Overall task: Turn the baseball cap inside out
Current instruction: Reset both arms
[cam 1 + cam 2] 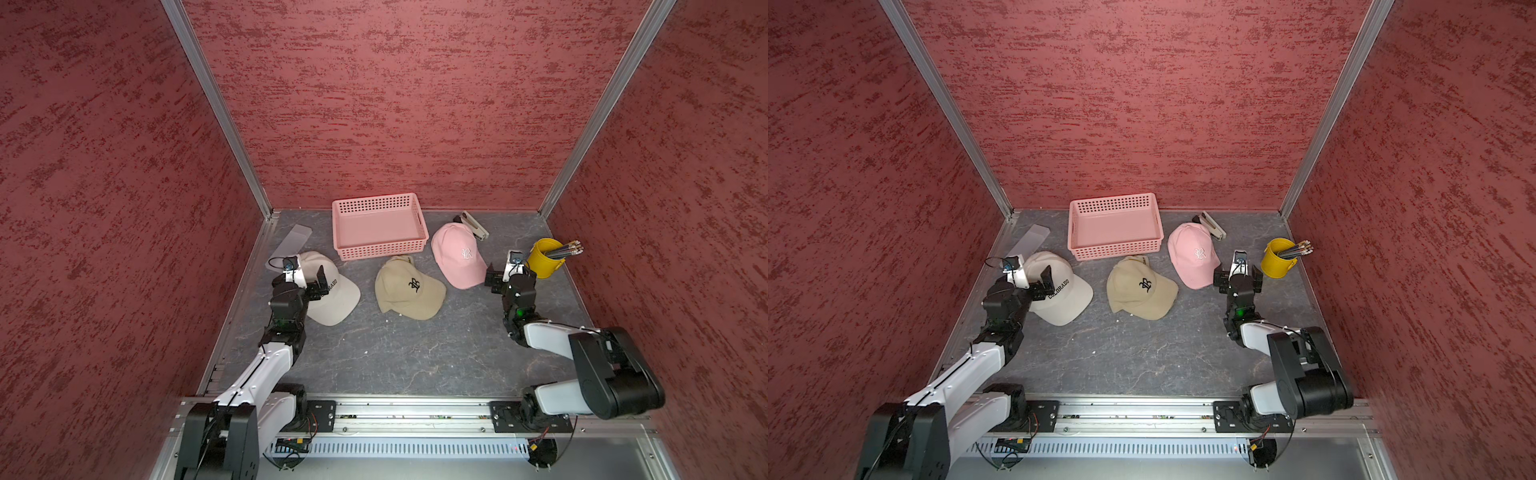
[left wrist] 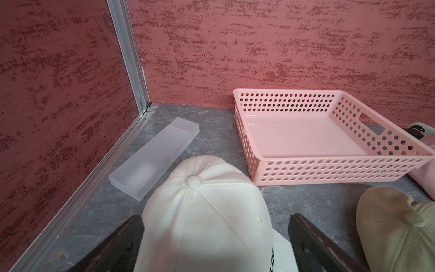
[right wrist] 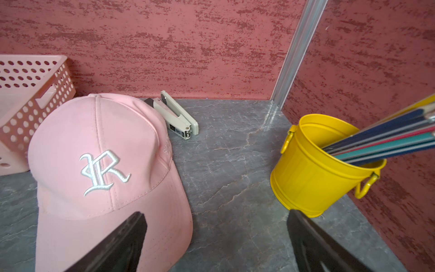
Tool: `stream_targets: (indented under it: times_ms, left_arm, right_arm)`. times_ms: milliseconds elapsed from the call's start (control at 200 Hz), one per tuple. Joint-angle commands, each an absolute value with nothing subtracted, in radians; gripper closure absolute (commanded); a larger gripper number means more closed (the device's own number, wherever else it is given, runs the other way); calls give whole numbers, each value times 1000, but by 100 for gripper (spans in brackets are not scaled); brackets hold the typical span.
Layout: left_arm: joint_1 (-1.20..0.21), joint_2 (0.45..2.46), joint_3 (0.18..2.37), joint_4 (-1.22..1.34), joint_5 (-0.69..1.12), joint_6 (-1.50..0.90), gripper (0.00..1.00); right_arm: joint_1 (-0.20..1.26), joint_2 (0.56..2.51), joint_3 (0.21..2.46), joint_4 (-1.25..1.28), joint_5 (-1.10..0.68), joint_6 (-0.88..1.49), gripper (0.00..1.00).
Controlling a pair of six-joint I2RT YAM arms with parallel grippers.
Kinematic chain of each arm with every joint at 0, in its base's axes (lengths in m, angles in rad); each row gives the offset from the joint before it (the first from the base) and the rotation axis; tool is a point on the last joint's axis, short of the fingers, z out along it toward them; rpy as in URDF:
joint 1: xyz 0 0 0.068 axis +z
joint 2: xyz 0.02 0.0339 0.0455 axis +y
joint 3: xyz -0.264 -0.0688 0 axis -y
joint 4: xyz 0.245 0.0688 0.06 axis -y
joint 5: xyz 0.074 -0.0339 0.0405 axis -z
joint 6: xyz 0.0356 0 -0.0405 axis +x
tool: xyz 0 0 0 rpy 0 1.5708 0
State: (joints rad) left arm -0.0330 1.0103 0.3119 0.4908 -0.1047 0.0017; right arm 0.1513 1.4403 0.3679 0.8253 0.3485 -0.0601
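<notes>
Three baseball caps lie crown up on the grey table. A cream cap (image 1: 332,299) (image 2: 200,212) lettered COLORADO is at the left, a tan cap (image 1: 409,291) with a black emblem in the middle, and a pink cap (image 1: 455,257) (image 3: 94,153) with a white R at the right. My left gripper (image 1: 309,278) (image 2: 216,219) is open, its fingers standing either side of the cream cap's crown without pinching it. My right gripper (image 1: 509,270) (image 3: 216,213) is open over bare table, one finger above the pink cap's brim.
A pink perforated basket (image 1: 382,249) (image 2: 329,169) stands at the back behind the caps. A frosted plastic box (image 1: 293,241) lies by the left wall. A stapler (image 3: 176,117) sits behind the pink cap. A yellow bucket of pencils (image 1: 544,259) (image 3: 313,169) stands close beside the right gripper.
</notes>
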Motion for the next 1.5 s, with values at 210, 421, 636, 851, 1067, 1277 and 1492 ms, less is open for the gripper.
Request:
stream_targets:
  times_ms: [210, 421, 636, 851, 1067, 1277, 1492]
  left_arm:
    - [-28, 1184, 281, 769, -36, 42, 0]
    - [-21, 1237, 259, 855, -2, 47, 0]
    - [-20, 1310, 213, 990, 16, 51, 0]
    - [44, 1412, 189, 1136, 85, 7, 0]
    - [86, 1580, 147, 1381, 119, -33, 0]
    - [40, 1550, 170, 1298, 106, 22, 0]
    - [22, 1528, 248, 1132, 77, 33, 0]
  right_arm:
    - [146, 1497, 277, 1104, 293, -82, 2]
    - [146, 1497, 277, 1104, 293, -81, 2]
    - [146, 1496, 284, 1089, 291, -80, 2]
    - [144, 1496, 286, 1083, 287, -80, 2]
    - [145, 1496, 289, 1078, 281, -81, 2]
    - [144, 1496, 291, 1074, 279, -83, 2]
    - [145, 1496, 294, 1067, 278, -82, 1]
